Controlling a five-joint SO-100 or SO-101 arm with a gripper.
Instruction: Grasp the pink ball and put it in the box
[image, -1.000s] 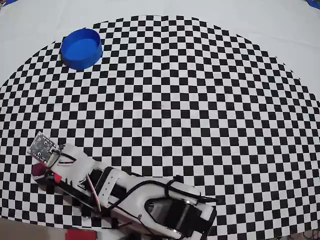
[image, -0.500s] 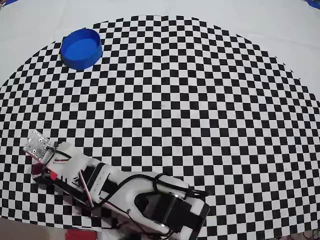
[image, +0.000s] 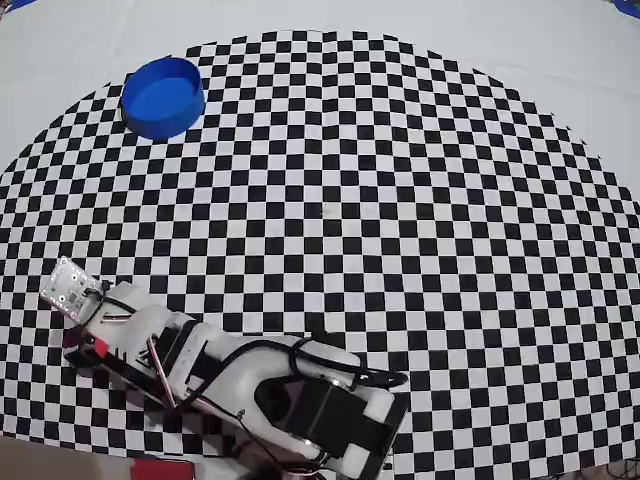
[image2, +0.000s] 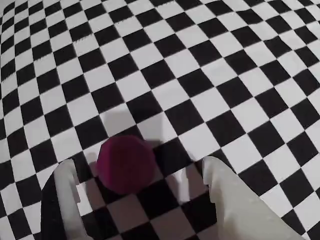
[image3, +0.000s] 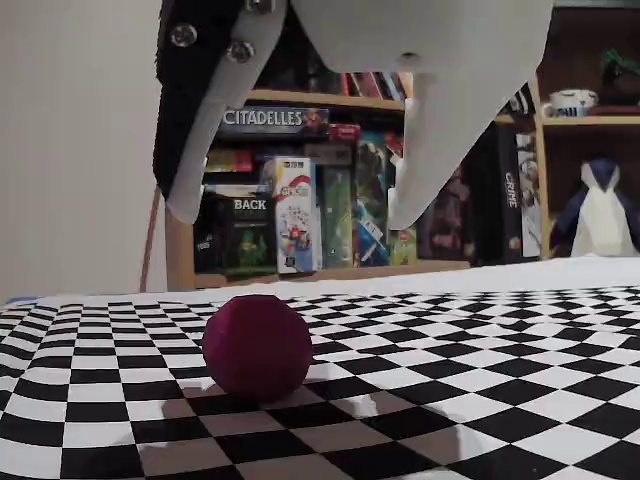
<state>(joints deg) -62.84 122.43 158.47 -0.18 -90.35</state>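
The pink ball (image2: 125, 162) is a dark magenta sphere resting on the checkered mat. In the wrist view it lies between my white fingers (image2: 67, 197), closer to the left one and touching neither. My gripper (image2: 139, 167) is open. The fixed view shows the gripper (image3: 295, 212) hanging above the ball (image3: 257, 345), with clear air between the fingertips and the ball. In the overhead view the arm (image: 250, 385) reaches to the lower left and the wrist covers the ball. The box (image: 162, 97), a round blue container, stands far off at the upper left.
The checkered mat (image: 400, 200) lies on a white table. Behind the mat in the fixed view stand shelves of board games (image3: 300, 215) and a penguin figure (image3: 600, 215). The mat's near edge runs just below the arm's base (image: 330, 430).
The wrist has shifted slightly to the left in the overhead view and now covers the ball, which showed beside it one second ago. The box has not moved.
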